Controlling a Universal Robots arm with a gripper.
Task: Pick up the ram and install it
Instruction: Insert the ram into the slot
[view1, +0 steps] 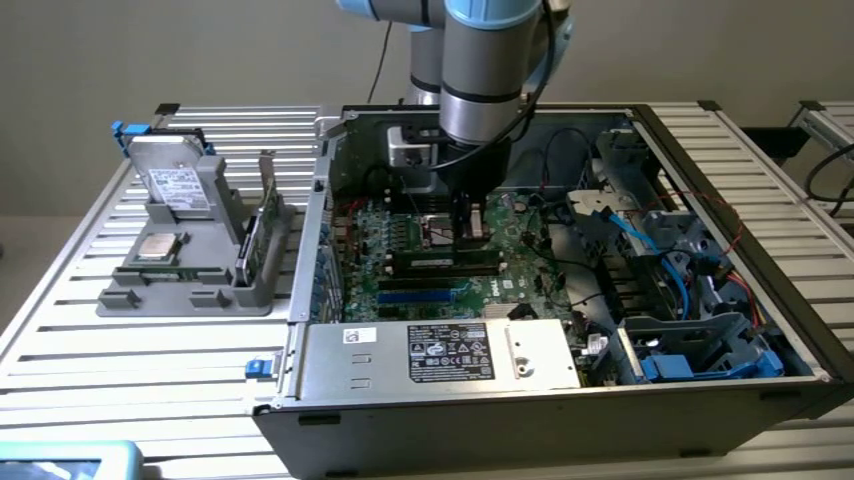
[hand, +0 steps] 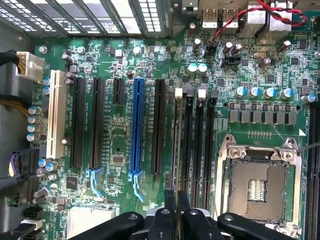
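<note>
Between fingers (hand: 169, 206), seemingly, ram (hand: 176, 150).

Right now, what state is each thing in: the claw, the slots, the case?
gripper: shut on the ram.
ram: held edge-on over the memory slots.
memory slots: the others look empty.
processor socket: no chip in it.
blue slot: empty.
computer case: side open.

A plain beige wall (view1: 160, 50) stands behind a slatted metal table (view1: 134, 345) under soft, even light.
</note>
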